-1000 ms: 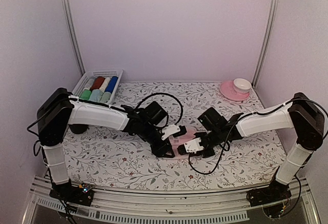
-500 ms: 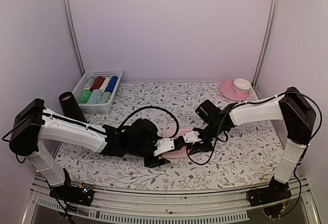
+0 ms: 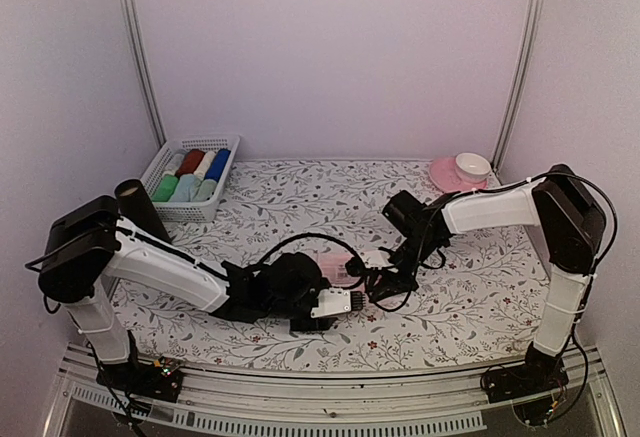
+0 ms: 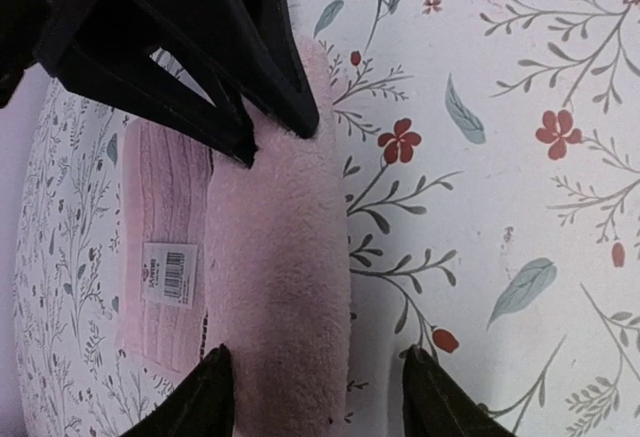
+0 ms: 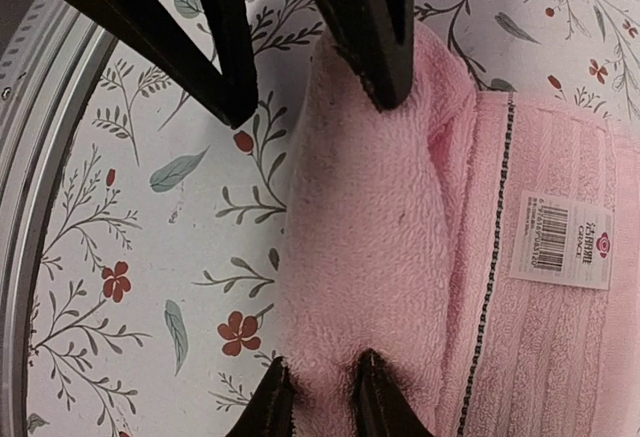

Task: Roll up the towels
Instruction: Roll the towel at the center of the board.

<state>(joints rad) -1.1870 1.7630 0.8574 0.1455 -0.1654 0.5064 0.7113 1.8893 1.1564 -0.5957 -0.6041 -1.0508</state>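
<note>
left tool (image 4: 315, 357) released, straddling the part-rolled pink towel (image 4: 280, 277); right tool (image 5: 320, 359) clenched on its roll.

I have the towel (image 3: 336, 263) lying mid-table (image 3: 480, 287) toward the front, its rolled part nearest me — left gripper (image 4: 320, 402) astride one end, right gripper (image 5: 322, 397) on the other. Basket (image 3: 168, 160) back left; cup (image 3: 473, 165) on saucer (image 3: 445, 179) back right.

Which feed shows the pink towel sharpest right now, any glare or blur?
Right wrist: pink towel sharp, label bars crisp, no glare. Left wrist: also in focus, its own fingers dark silhouettes. Top external: even soft light, towel small and mostly covered.
</note>
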